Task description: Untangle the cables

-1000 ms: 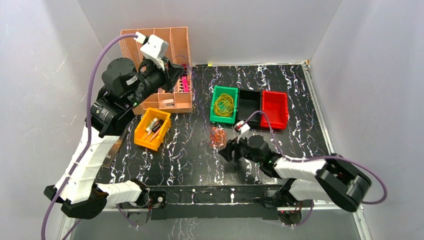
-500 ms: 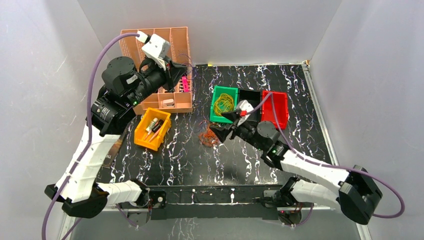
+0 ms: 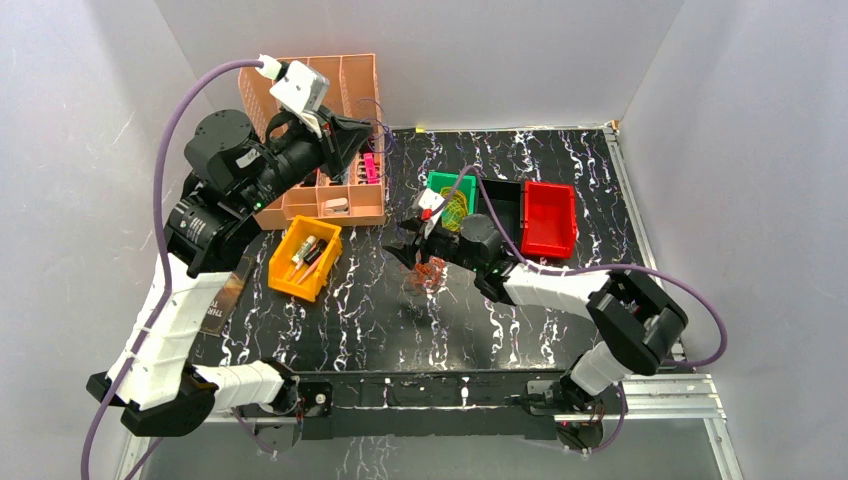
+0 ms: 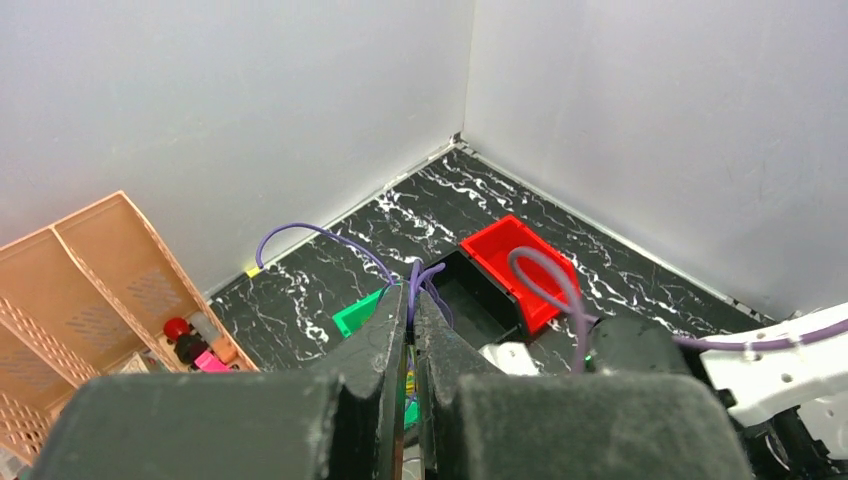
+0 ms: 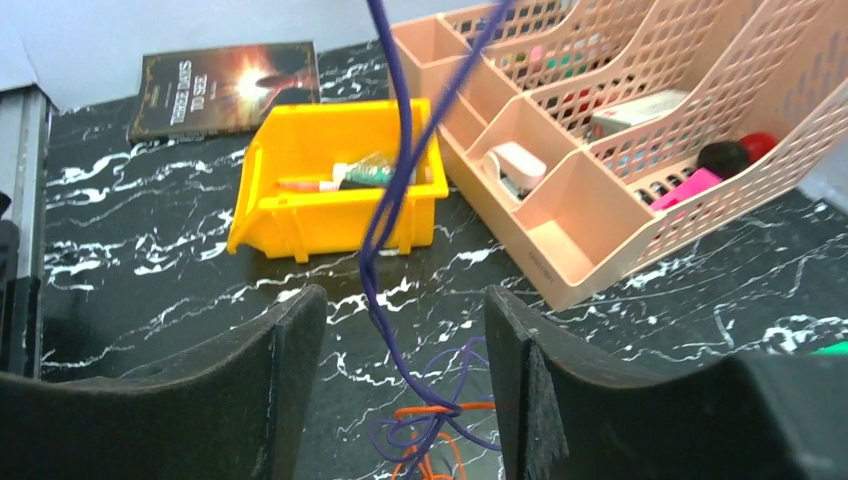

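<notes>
The cables are hair-thin wire loops. A small orange and purple bundle [image 3: 431, 273] lies on the black mat in front of the green bin [image 3: 436, 181], which holds yellow loops [image 3: 452, 210]. My left gripper [image 3: 371, 133] is raised by the pink organizer and shut on purple strands [image 4: 300, 230]. One taut purple strand [image 5: 392, 150] runs down to the knotted bundle [image 5: 440, 415]. My right gripper [image 3: 405, 244] is open, well above the mat. Its fingers [image 5: 290, 380] stand either side of that strand, higher than the bundle, touching nothing.
A pink mesh organizer [image 3: 345, 85] stands at the back left, with a yellow bin [image 3: 303, 262] of small items in front of it. A black bin [image 3: 498, 205] and a red bin [image 3: 548, 215] sit right of the green one. A book [image 5: 225, 85] lies at the mat's left edge.
My right arm has swung left and forward from the near side to the bundle, now open around the purple strand. My left gripper has risen slightly, still shut on the purple strands.
</notes>
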`<action>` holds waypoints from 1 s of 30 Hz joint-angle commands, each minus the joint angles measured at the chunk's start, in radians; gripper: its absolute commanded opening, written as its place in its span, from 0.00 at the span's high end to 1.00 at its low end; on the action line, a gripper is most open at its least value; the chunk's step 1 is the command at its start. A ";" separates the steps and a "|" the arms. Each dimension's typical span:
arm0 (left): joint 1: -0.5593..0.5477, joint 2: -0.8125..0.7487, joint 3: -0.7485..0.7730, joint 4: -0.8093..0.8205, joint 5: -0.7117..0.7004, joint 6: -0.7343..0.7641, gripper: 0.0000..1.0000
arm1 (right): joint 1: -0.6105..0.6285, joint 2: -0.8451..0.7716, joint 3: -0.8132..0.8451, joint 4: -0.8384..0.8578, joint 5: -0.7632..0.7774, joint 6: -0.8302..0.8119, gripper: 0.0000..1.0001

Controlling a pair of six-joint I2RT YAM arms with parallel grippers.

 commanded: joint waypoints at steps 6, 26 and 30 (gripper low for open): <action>0.005 0.018 0.130 0.019 0.007 0.000 1.00 | 0.000 0.068 -0.031 0.044 -0.074 0.091 0.58; 0.005 0.082 0.214 0.079 -0.103 0.048 1.00 | 0.006 -0.004 -0.559 0.204 0.013 0.311 0.63; 0.005 0.098 0.262 0.109 -0.161 0.084 1.00 | 0.006 0.014 -0.596 0.229 0.020 0.325 0.64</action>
